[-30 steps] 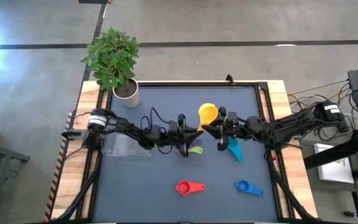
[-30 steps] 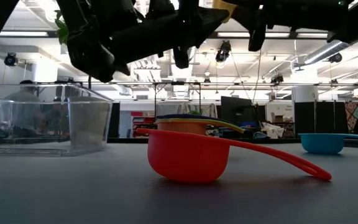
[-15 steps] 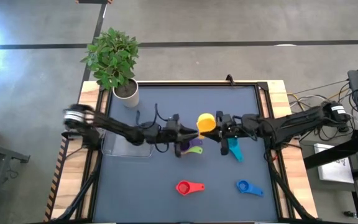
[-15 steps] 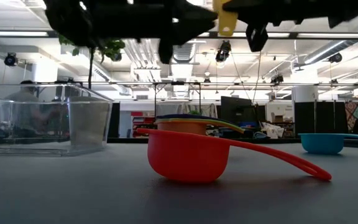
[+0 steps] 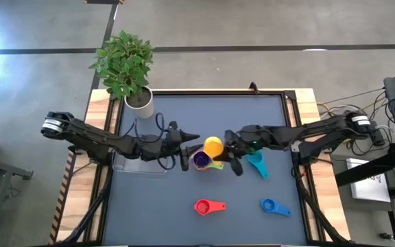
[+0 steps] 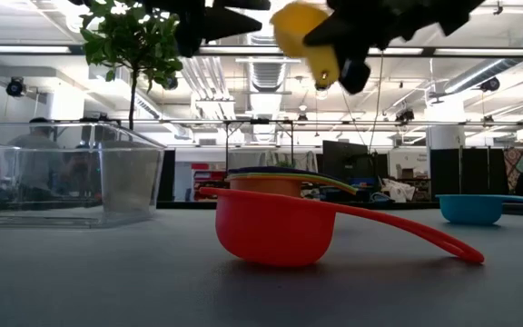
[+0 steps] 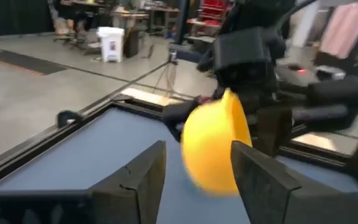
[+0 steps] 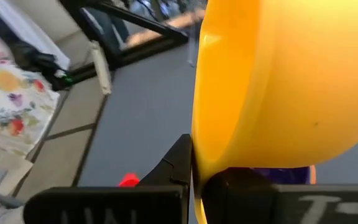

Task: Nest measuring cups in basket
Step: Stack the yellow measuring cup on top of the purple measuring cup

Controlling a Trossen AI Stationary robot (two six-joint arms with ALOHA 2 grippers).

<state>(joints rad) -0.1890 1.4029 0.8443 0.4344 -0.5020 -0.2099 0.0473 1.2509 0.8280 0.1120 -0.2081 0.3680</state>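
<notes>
- Two dark arms meet over the middle of the grey tabletop [image 5: 184, 110], beside the shallow clear plastic rectangular basket [image 5: 137, 162] that sits at the tabletop's left edge.
- The right gripper [image 5: 226, 145] is clamped on the yellow plastic measuring cup [image 5: 212, 146]; its fingers [image 8: 173, 168] pinch the cup's handle, and the cup hangs in the air, well to the right of the basket.
- Just below the yellow cup sits a small nested stack with the purple plastic measuring cup [image 5: 201, 160] on top, a green handle [image 5: 216, 165] poking out; in the low view an orange cup [image 6: 266, 185] forms its base.
- The left gripper [image 5: 184, 145] hovers between the basket and the stack, its fingers [image 7: 143, 180] spread apart and empty, the yellow cup just in front of them.
- The teal plastic measuring cup [image 5: 258, 164] lies beyond the stack, farther from the basket.
- The red plastic measuring cup [image 5: 206, 206] and the blue plastic measuring cup [image 5: 273, 206] rest near the front edge, well apart from the basket.
- The basket holds no cups that can be made out.
- A white pot with a green plant [image 5: 132, 75] stands behind the basket.
</notes>
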